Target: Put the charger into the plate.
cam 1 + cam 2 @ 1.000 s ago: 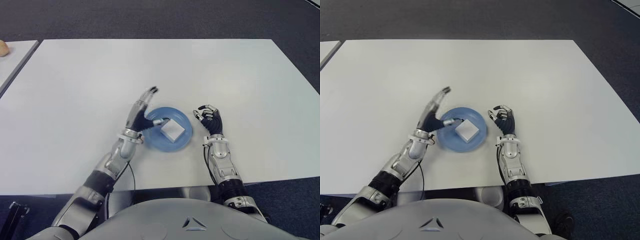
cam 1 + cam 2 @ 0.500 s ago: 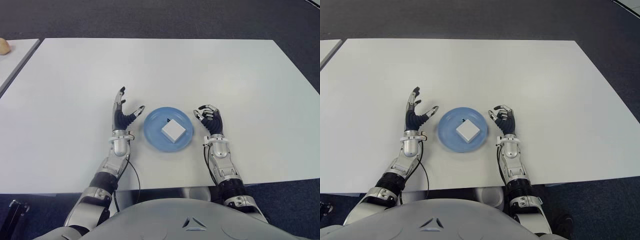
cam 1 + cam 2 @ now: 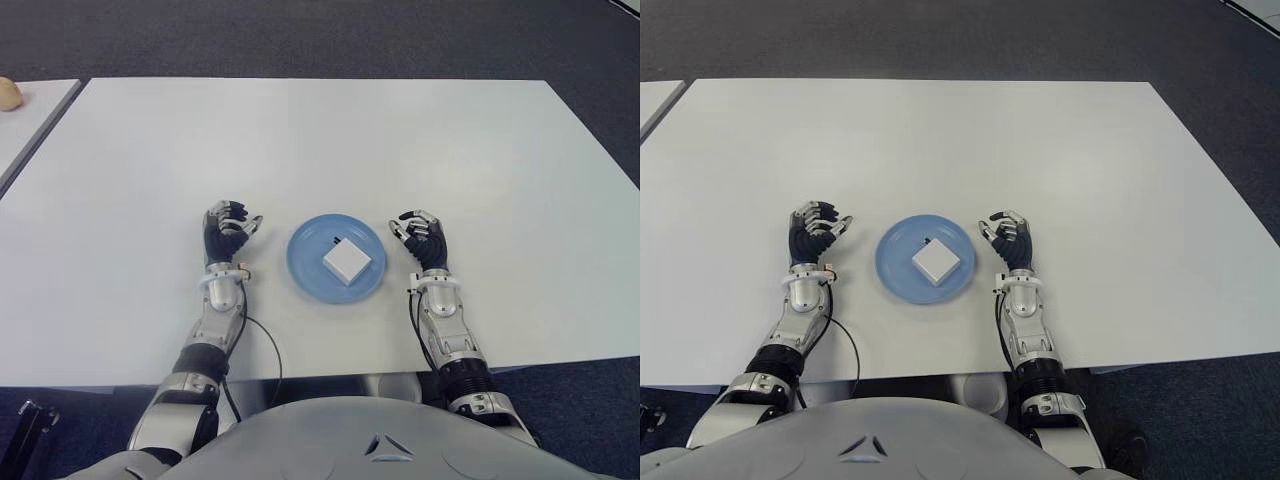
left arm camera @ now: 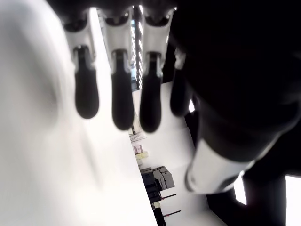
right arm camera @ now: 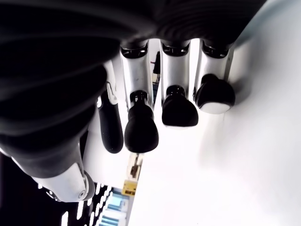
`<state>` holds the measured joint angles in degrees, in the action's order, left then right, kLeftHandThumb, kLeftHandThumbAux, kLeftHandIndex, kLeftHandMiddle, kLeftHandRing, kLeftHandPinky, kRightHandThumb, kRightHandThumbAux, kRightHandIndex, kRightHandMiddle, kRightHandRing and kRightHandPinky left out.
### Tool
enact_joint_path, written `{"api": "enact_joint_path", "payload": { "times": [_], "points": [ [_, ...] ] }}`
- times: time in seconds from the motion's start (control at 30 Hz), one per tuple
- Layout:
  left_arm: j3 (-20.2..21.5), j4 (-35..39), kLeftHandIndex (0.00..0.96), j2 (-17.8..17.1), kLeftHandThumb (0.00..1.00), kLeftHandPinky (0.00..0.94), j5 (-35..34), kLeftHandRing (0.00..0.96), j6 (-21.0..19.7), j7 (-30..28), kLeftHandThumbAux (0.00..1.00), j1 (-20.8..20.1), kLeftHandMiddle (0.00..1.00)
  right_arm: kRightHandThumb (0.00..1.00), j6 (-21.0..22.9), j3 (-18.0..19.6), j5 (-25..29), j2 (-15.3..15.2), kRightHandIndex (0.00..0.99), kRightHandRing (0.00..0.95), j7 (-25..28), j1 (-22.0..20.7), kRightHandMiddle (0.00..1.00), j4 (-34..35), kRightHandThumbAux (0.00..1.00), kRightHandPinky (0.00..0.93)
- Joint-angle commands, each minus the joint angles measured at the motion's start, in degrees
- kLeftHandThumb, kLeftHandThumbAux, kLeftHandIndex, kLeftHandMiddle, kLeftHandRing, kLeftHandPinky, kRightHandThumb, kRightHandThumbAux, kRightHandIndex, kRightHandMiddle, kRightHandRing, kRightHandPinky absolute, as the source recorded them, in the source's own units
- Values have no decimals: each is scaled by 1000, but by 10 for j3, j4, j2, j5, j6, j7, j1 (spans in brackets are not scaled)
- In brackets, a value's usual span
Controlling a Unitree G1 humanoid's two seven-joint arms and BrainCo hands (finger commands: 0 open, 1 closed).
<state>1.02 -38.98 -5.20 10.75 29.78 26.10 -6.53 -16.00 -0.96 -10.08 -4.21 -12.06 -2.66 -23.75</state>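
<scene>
Since the white charger [image 3: 346, 262] already lay inside the blue plate [image 3: 303, 272] on the bench [image 3: 320, 140], the task looked complete. Beside the plate, the left robot hand [image 3: 227, 230] and right robot hand [image 3: 420, 236] were both curled, holding nothing.

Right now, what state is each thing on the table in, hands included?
charger: lying flat in the plate, held by neither hand
plate: upright on the table, holding the charger
left hand: left of the plate, fingers curled, holding nothing
right hand: right of the plate, fingers curled, holding nothing
</scene>
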Motion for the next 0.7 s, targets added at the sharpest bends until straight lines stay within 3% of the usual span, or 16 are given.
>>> {"api": "enact_joint_path", "payload": {
  "times": [0.03,0.07,0.13,0.23,0.7],
  "points": [
    [3,-7,504,9,339,640,-15,643,-18,-28,842,2,645,706,10,0,-2,1,437,836,2,8,814,-13,728,855],
    [4,-7,480,9,470,658,-17,661,-18,-35,798,2,664,706,10,-1,-2,1,437,835,2,8,813,-13,728,855],
    [2,-7,459,7,584,686,-25,685,-18,-59,759,4,689,705,10,-1,-2,1,437,834,2,8,811,-13,728,855],
    [-1,-7,445,4,665,722,-33,712,-22,-91,731,6,716,705,10,0,-3,1,437,833,2,9,809,-12,728,856],
    [-14,-34,438,2,706,798,-40,790,-41,-203,716,0,788,706,15,-1,-3,0,437,837,4,11,813,-6,728,860]
  ]
}}
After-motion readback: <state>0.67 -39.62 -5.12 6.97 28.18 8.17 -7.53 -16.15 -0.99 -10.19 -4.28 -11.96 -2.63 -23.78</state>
